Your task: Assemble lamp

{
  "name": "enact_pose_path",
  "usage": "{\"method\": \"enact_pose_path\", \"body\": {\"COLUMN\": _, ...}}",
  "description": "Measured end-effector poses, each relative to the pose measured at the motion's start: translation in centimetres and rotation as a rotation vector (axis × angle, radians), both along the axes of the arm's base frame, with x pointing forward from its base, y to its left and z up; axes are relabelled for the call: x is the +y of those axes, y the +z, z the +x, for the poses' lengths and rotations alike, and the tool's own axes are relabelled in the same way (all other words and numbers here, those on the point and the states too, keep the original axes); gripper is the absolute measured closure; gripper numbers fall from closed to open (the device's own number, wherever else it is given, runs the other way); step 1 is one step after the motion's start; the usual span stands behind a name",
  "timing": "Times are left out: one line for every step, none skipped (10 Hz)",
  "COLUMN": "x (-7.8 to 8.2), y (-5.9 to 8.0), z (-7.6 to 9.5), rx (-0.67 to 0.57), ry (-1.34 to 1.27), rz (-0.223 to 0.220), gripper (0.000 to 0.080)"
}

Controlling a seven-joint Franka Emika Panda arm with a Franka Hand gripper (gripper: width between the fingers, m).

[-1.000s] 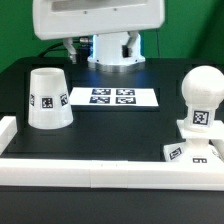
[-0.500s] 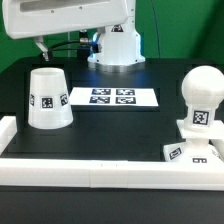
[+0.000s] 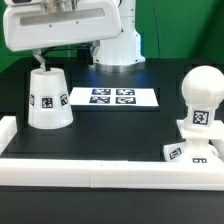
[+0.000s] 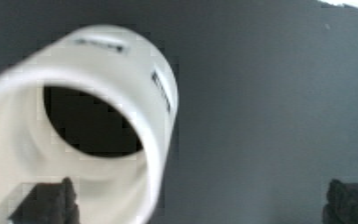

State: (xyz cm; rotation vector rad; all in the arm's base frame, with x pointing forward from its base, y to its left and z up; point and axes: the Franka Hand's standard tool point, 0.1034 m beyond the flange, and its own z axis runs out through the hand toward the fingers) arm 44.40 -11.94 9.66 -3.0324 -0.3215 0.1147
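Observation:
The white tapered shade (image 3: 48, 100) stands on the black table at the exterior view's left, narrow end up, with a tag on its side. My gripper (image 3: 44, 62) hangs just above its top, open and empty. In the wrist view the shade (image 4: 114, 70) fills the left half of the frame with its dark opening showing. My gripper (image 4: 202, 200) is spread wide, one dark fingertip (image 4: 51, 202) over the shade's rim and the other over bare table. The rounded bulb (image 3: 201, 92) on its stem stands on the flat square base (image 3: 188, 151) at the exterior view's right.
The marker board (image 3: 112, 98) lies flat in the middle, behind the parts. A low white wall (image 3: 100, 171) runs along the front edge and up the left side. The robot's white pedestal (image 3: 122, 48) stands at the back.
My gripper has swung from the back middle to the exterior view's left and come down over the shade. The lamp parts have not moved.

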Motion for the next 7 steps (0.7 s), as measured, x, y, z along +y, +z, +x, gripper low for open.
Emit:
{"method": "enact_pose_path", "body": {"x": -0.3, "y": -0.6, "z": -0.5, "rx": 0.008, "ry": 0.001, "rz": 0.003, "gripper": 0.0101}}
{"method": "enact_pose_path", "body": {"x": -0.4, "y": -1.2, "z": -0.8, "rx": 0.017, "ry": -0.002, "rz": 0.004, "gripper": 0.0101}}
{"method": "enact_pose_path", "body": {"x": -0.5, "y": -1.6, "z": -0.8, "rx": 0.018, "ry": -0.001, "rz": 0.001, "gripper": 0.0101}}
{"method": "enact_pose_path", "body": {"x": -0.4, "y": -1.7, "z": -0.8, "rx": 0.019, "ry": 0.000, "rz": 0.001, "gripper": 0.0148}}
{"method": "enact_pose_path", "body": {"x": -0.4, "y": -1.6, "z": -0.6, "rx": 0.017, "ry": 0.001, "rz": 0.001, "gripper": 0.0148}}
{"method": "enact_pose_path", "body": {"x": -0.4, "y": -1.5, "z": -0.4, "rx": 0.016, "ry": 0.001, "rz": 0.002, "gripper": 0.0322}}
{"method": "enact_pose_path", "body": {"x": -0.4, "y": -1.5, "z": -0.4, "rx": 0.018, "ry": 0.001, "rz": 0.003, "gripper": 0.0322}}
